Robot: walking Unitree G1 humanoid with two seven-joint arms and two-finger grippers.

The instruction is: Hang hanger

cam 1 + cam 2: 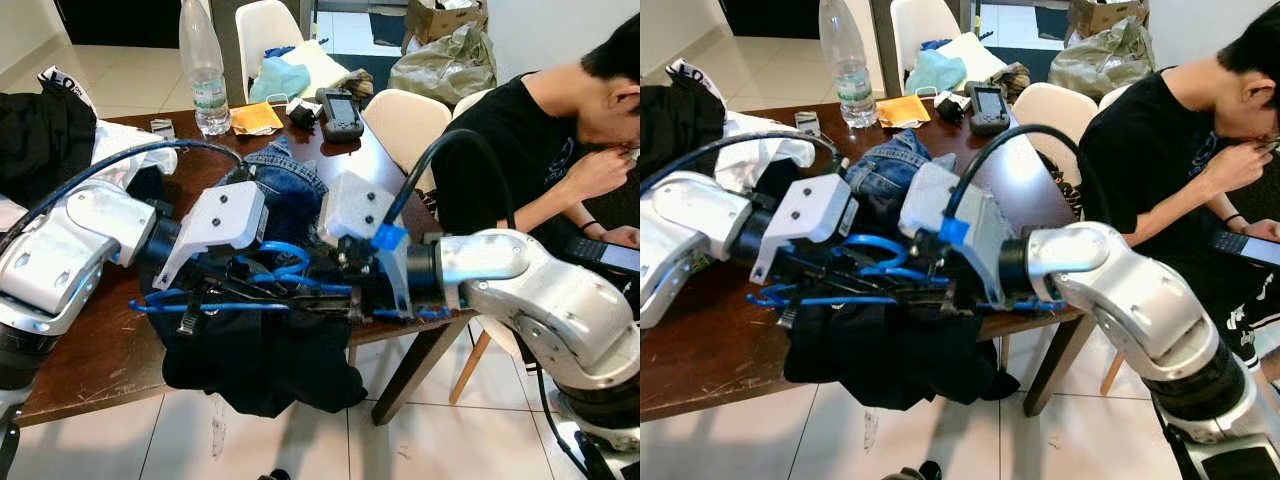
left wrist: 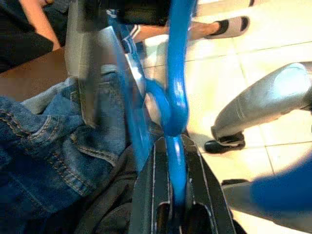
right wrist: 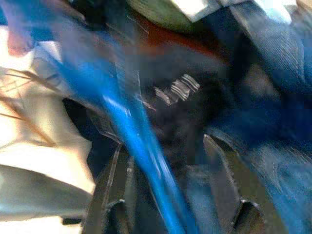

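Blue hanger (image 1: 250,303) held level above near table edge, over dark garment (image 1: 265,365) draping off the edge toward the floor. Left gripper (image 2: 176,204) fingers pressed together on hanger's rod, seen in left wrist view. Right gripper (image 3: 178,195) fingers spread, blue rod running along one finger; grip on it cannot be told, view blurred. Jeans (image 1: 290,185) bunched on wooden table (image 1: 90,360) just beyond both grippers. Farther: plastic bottle (image 1: 204,70), orange packet (image 1: 256,118). Person (image 1: 540,150) seated at right.
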